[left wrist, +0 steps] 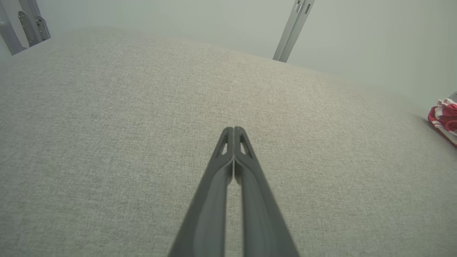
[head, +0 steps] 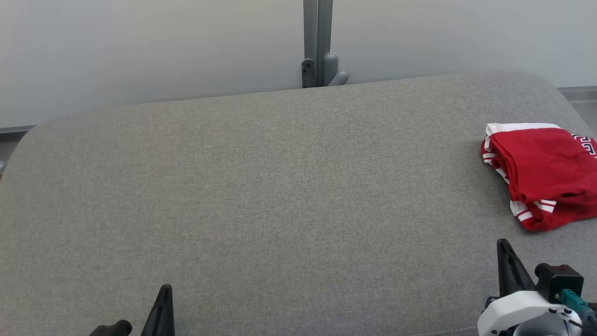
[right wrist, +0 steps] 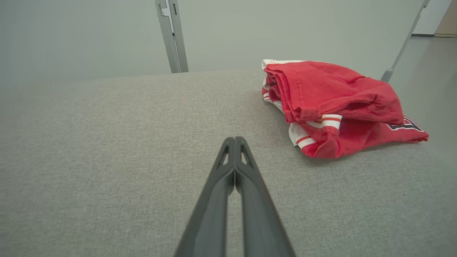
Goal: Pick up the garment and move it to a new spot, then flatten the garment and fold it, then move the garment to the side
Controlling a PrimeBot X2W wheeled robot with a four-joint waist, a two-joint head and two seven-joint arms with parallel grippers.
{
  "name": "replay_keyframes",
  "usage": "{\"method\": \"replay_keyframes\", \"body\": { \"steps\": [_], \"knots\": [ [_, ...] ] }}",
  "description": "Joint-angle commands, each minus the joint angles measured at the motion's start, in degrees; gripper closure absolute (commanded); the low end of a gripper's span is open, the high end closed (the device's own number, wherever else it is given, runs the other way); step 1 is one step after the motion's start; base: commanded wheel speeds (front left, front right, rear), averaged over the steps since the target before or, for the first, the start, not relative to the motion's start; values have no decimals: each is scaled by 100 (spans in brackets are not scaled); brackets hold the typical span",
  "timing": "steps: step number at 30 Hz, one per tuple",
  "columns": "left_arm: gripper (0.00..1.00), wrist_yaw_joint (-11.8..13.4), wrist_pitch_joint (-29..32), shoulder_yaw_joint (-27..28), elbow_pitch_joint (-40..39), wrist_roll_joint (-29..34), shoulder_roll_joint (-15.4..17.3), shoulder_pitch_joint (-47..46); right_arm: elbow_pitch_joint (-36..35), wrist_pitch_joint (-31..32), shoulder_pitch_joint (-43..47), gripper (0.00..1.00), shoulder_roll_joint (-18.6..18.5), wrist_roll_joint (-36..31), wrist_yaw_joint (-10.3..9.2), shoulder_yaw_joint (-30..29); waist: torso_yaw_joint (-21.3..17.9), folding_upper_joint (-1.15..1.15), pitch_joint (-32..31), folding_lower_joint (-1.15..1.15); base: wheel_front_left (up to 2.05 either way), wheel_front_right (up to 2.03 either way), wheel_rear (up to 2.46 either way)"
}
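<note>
Found the garment (head: 543,177) folded into a loose, rumpled bundle, red with white trim and thin red stripes along the hems. Lay far to the right on the grey fabric surface (head: 280,186), close to its right edge and partly cut off by the border of the head view. Showed a white band along the far side, stacked layer edges on the left, and part of a dark, white-outlined character at the right end. Sagged in soft creases across the top layer.

Head camera looked down over the grey surface (head: 280,196); both wrist cameras sat low over it, all sharing the red garment (head: 541,172) near three o'clock
</note>
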Motion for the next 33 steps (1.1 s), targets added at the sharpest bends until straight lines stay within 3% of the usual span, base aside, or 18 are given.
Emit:
{"method": "replay_keyframes", "body": {
  "steps": [1,33],
  "knots": [
    [100,5,39,33,-100,-287,54,-147,-97,59,-154,100,-42,324,-1,5,0,5,1,0,0,0,0],
    [100,-7,666,218,-147,-3095,158,-614,-199,730,-344,100,-85,3678,-3,132,0,21,22,0,0,0,0]
  ]
}}
